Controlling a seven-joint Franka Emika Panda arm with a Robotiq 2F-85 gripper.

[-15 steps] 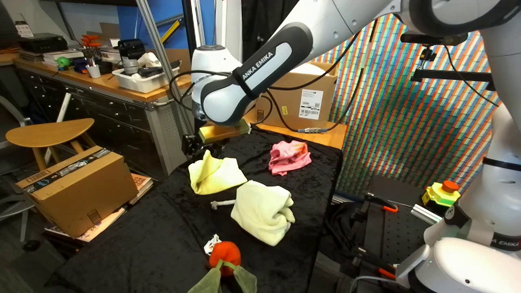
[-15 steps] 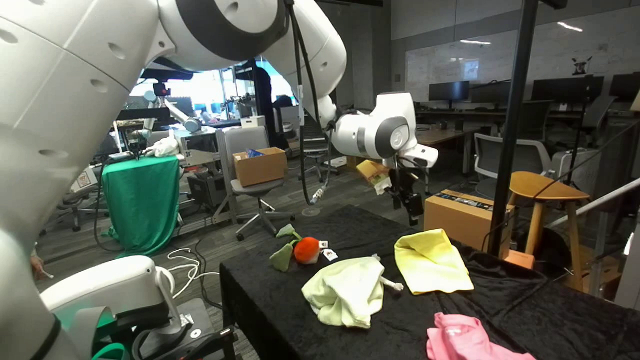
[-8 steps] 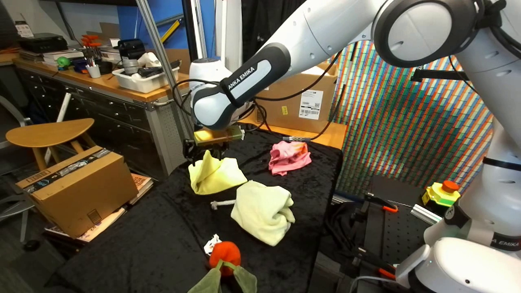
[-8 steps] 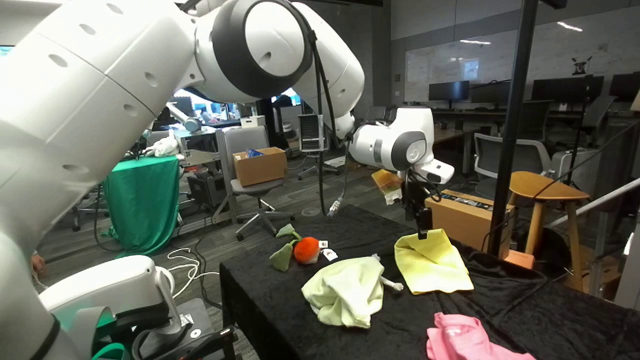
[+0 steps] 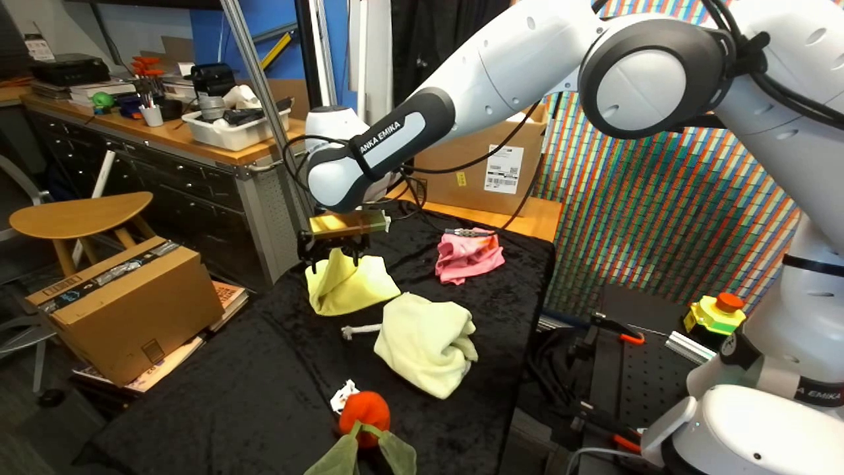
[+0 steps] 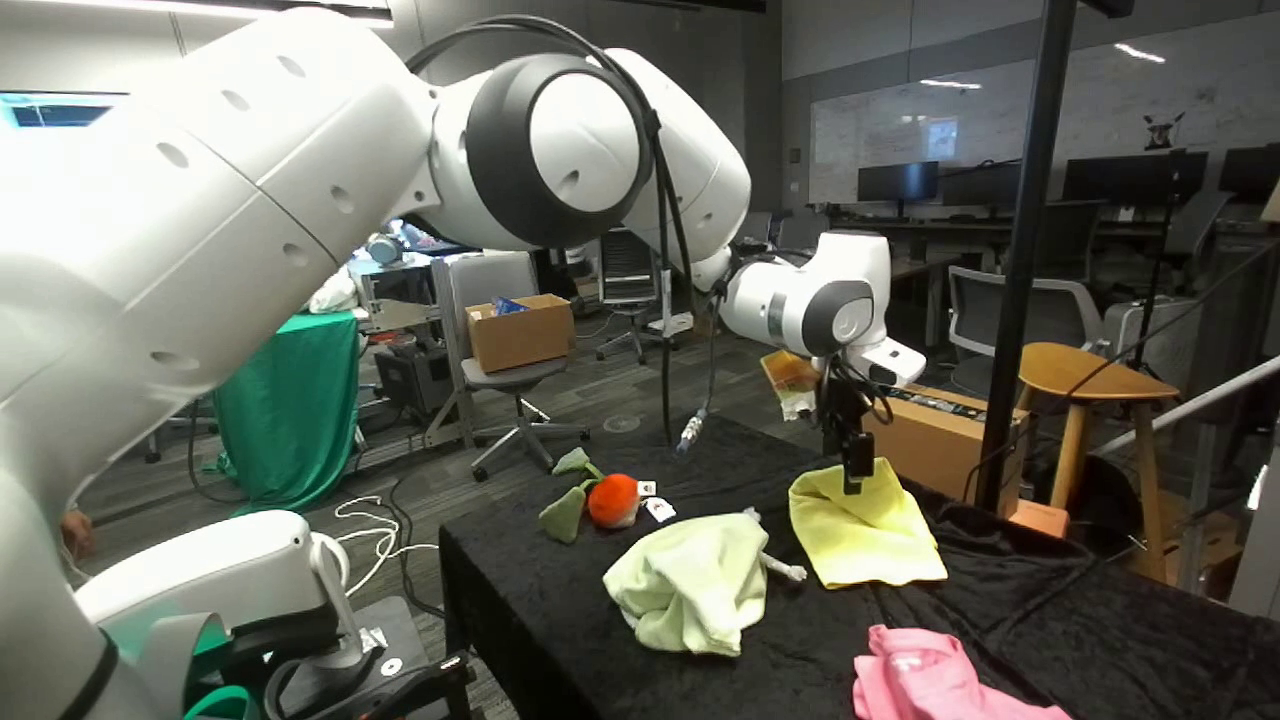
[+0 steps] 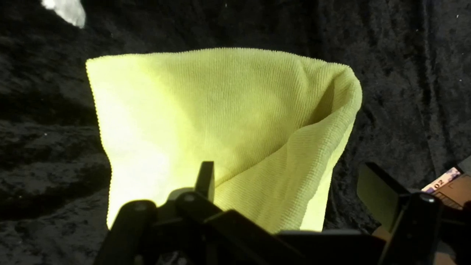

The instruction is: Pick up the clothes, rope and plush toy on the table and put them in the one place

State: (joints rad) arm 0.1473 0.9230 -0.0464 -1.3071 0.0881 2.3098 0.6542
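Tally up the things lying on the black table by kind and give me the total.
Cloths: 3 (pale yellow-green cloth, brighter yellow cloth, pink cloth)
Rope: 1, partly hidden by the pale yellow-green cloth; I take the bits poking out as one piece
Plush toy: 1
Total: 5

The glossy white, round-contoured robot arm (image 5: 639, 86) carries dark grey bands (image 6: 500, 150), small oval screw recesses (image 6: 174, 360) and the lettering "ANKA EMIKA" (image 5: 381, 137) beside a black strap (image 5: 364, 159). Black cables (image 6: 656, 150) lead to a silvery cylindrical connector (image 6: 690, 432); an amber-yellow block (image 5: 348, 223) sits near the black, angular, flat-faced jaws.
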